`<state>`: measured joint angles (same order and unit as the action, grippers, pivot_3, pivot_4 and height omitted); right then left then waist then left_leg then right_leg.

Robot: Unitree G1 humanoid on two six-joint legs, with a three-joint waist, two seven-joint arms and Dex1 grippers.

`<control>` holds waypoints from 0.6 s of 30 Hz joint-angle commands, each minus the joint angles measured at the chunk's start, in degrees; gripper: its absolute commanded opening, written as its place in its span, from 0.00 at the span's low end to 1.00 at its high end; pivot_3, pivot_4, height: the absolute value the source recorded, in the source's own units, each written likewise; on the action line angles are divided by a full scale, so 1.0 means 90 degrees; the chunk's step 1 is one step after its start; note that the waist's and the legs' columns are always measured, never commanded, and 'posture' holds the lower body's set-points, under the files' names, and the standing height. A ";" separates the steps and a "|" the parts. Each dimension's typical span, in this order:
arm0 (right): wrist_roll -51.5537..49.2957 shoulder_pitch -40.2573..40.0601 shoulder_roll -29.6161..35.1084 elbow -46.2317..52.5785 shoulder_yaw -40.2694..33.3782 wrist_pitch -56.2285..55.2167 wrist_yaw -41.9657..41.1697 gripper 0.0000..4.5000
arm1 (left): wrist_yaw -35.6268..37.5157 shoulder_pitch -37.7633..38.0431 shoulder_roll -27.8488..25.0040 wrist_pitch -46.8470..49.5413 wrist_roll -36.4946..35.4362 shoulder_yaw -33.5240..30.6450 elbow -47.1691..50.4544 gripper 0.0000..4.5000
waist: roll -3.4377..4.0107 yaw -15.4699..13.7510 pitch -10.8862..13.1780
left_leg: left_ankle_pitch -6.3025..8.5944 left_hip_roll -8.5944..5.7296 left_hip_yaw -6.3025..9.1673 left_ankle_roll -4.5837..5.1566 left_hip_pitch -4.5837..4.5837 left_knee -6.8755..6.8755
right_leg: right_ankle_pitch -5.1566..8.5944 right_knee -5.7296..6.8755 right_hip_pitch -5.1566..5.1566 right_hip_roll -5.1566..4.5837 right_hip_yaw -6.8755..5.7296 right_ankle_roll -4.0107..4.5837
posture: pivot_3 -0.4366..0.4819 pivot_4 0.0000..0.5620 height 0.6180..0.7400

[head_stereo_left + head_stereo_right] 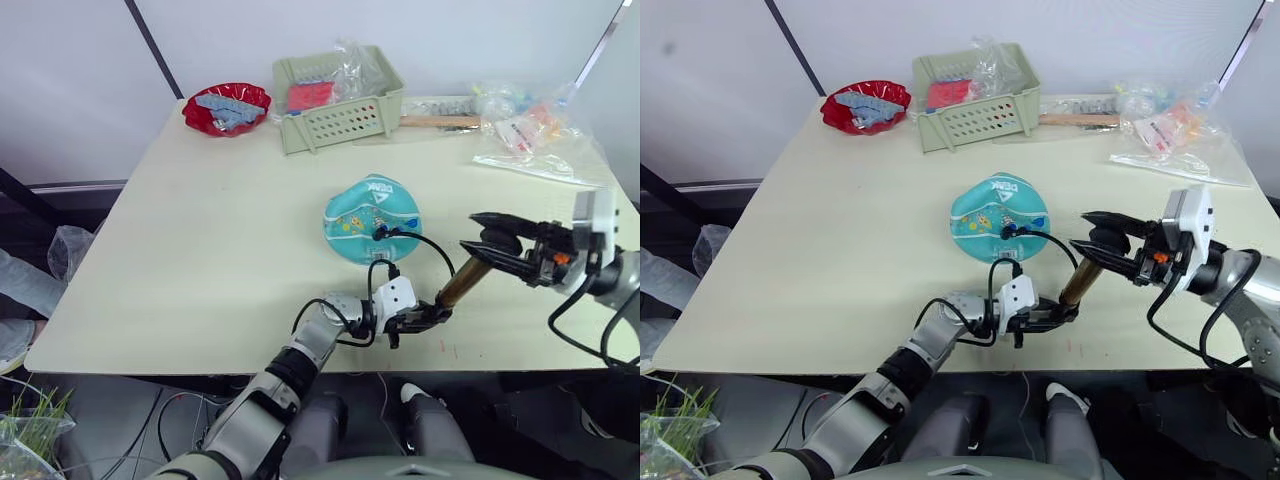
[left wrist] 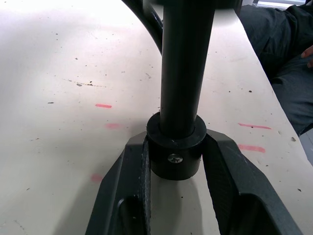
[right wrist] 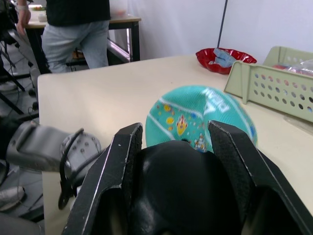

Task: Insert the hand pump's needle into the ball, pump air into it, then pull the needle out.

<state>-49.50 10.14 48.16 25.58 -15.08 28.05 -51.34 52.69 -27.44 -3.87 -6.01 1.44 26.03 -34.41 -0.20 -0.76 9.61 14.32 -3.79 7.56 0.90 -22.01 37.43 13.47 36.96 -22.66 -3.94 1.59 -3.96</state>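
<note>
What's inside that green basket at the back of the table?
The green basket holds something red and crinkled clear plastic wrapping. Its walls and the plastic cover whatever lies lower down, so I cannot tell what is there.

Grey arms, white wrist blocks, black cabling, black jaws

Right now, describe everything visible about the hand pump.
The hand pump is a slim gold-bronze metal cylinder with black ends, held tilted above the table's near edge. The left claw is shut on its black lower end cap; the right claw grips the black handle at its upper end. A thin black hose arcs from it to the teal ball, seemingly plugged in.
</note>
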 commanded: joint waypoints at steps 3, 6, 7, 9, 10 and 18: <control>-0.1008 0.0718 0.0543 0.0432 -0.0888 0.0530 0.0117 0.37 | -0.0068 0.0030 -0.0044 0.0066 0.0220 0.0010 -0.0490 0.23 | 0.0000 -0.0001 0.0001 | 0.0000 0.0000 0.0000 0.0000 -0.0004 0.0000 | 0.0000 -0.0001 -0.0002 -0.0001 -0.0002 0.0000 | 0.48 0.27 1.00; -0.1382 0.1104 0.0787 0.0365 -0.1072 0.0815 0.0193 0.37 | -0.0096 0.0017 -0.0065 -0.0066 0.0316 0.0056 -0.0558 0.23 | -0.0003 0.0000 0.0002 | 0.0001 0.0000 0.0001 0.0001 -0.0006 0.0000 | 0.0000 -0.0004 -0.0003 -0.0001 -0.0004 0.0000 | 0.48 0.27 1.00; -0.1493 0.1199 0.0851 0.0349 -0.1118 0.0913 0.0229 0.37 | -0.0080 0.0023 -0.0054 -0.0058 0.0302 0.0045 -0.0572 0.23 | -0.0003 0.0000 0.0002 | 0.0002 0.0000 0.0000 0.0003 -0.0007 0.0000 | 0.0000 -0.0004 -0.0003 -0.0002 -0.0004 0.0000 | 0.48 0.27 1.00; -0.1613 0.1291 0.1007 0.0345 -0.1178 0.1080 0.0183 0.37 | -0.0077 0.0025 -0.0036 -0.0086 0.0292 0.0032 -0.0604 0.23 | -0.0003 -0.0001 0.0002 | 0.0004 0.0002 0.0001 0.0007 -0.0008 -0.0001 | 0.0000 -0.0007 -0.0004 -0.0002 -0.0005 0.0001 | 0.48 0.27 1.00; -0.1690 0.1345 0.1076 0.0334 -0.1211 0.1164 0.0183 0.37 | -0.0089 0.0025 -0.0033 -0.0100 0.0297 0.0029 -0.0614 0.23 | -0.0003 -0.0002 0.0002 | 0.0005 0.0001 0.0000 0.0009 -0.0009 -0.0001 | 0.0000 -0.0007 -0.0004 -0.0003 -0.0004 0.0002 | 0.48 0.27 1.00; -0.1850 0.1630 0.1076 0.0422 -0.0879 0.1578 0.0506 0.37 | -0.0082 0.0078 0.0007 -0.0154 0.0298 0.0042 -0.0690 0.23 | -0.0002 0.0000 0.0001 | 0.0010 0.0000 -0.0004 0.0017 -0.0030 0.0000 | -0.0001 -0.0013 -0.0024 -0.0007 -0.0002 0.0002 | 0.48 0.27 1.00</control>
<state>-64.84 23.04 57.93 27.03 -21.36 43.63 -46.90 52.24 -28.19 -2.99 -9.11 2.19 25.83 -37.44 -0.21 -0.77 9.62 14.41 -3.79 7.53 1.05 -22.38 37.43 13.46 36.84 -22.99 -4.00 1.57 -3.94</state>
